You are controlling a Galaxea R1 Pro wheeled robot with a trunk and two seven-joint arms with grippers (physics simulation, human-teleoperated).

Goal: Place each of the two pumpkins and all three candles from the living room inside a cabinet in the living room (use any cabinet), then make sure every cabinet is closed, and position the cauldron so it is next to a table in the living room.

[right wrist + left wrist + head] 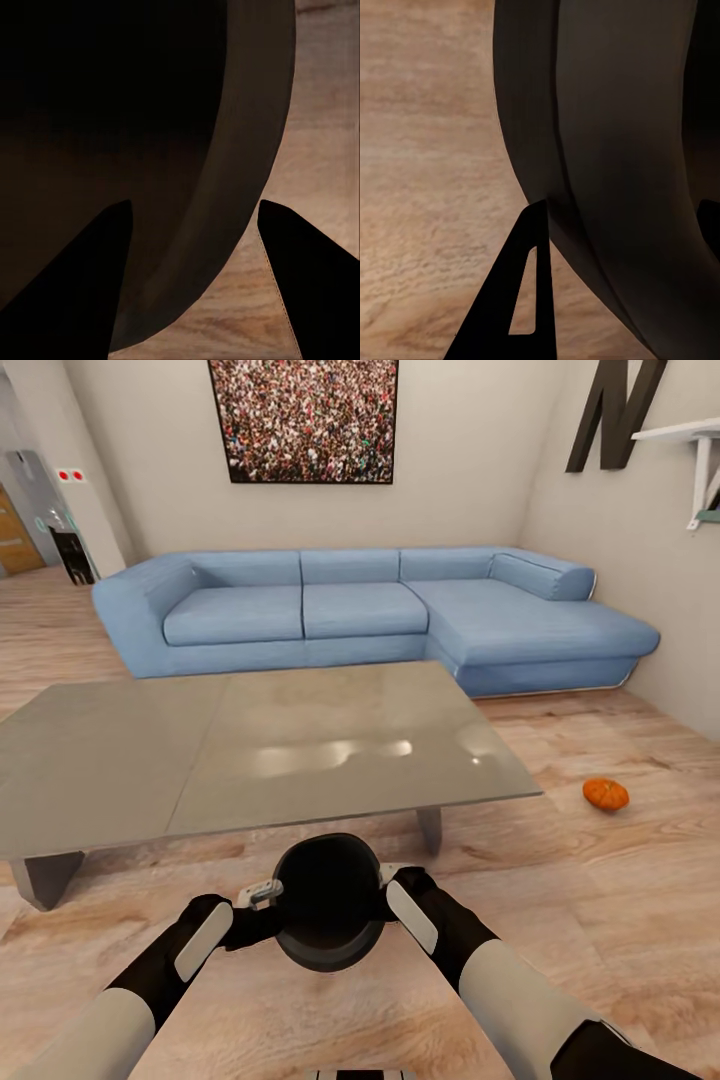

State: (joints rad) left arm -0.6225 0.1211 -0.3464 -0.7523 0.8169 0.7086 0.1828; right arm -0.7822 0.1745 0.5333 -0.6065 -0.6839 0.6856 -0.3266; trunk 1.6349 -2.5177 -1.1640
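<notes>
Both sets of fingers clamp the cauldron's rim, left gripper and right gripper, just before the desk. Next: lower it beside the desk, release. One pumpkin lies well right.

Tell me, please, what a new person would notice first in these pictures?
First, the black cauldron, held between both hands just in front of the low grey table. Behind the table, a long blue sofa lines the wall. One orange pumpkin lies on the wooden floor, right of the table.
</notes>
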